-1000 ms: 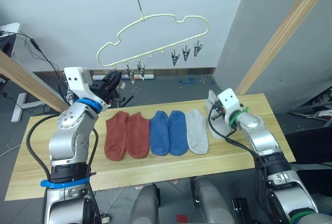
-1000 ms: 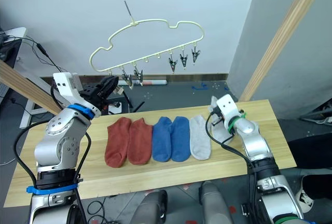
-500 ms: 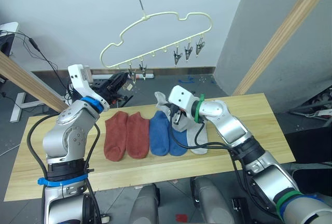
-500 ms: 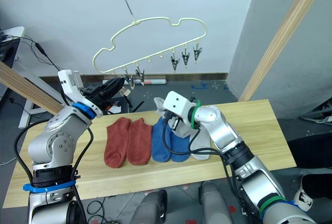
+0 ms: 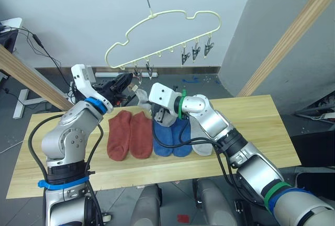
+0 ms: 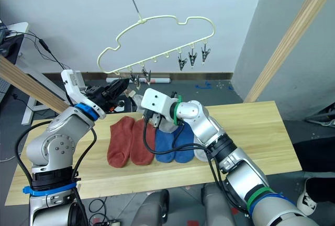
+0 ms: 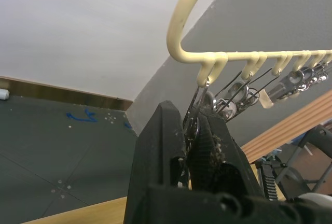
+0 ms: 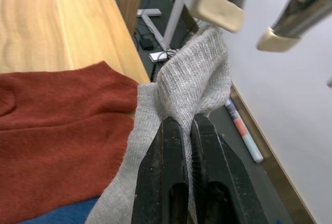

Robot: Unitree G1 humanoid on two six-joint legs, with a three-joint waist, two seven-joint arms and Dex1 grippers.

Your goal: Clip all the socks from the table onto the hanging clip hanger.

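The pale yellow clip hanger [image 5: 162, 24] hangs above the table [image 5: 251, 126]. My left gripper [image 7: 189, 117] is raised at the hanger's left end and is shut on one of its dark clips [image 7: 199, 92]. Coming in from the right, my right gripper [image 8: 184, 123] is shut on a light grey sock [image 8: 194, 73] and holds it just below those left clips [image 5: 142, 71]. On the table lie two rust-red socks [image 5: 130, 136], two blue socks [image 5: 172, 137] and another grey sock [image 5: 201, 139], side by side.
Thick wooden poles of the frame slant at the right [image 5: 288, 32] and the left [image 5: 26, 77]. Three more clips [image 5: 196, 53] hang at the hanger's right end. Bare tabletop extends on both sides of the sock row. Cables lie on the dark floor behind.
My right arm has swung from the table's right end across to the left, carrying the grey sock up under the left clips. My left gripper has reached the left clip.
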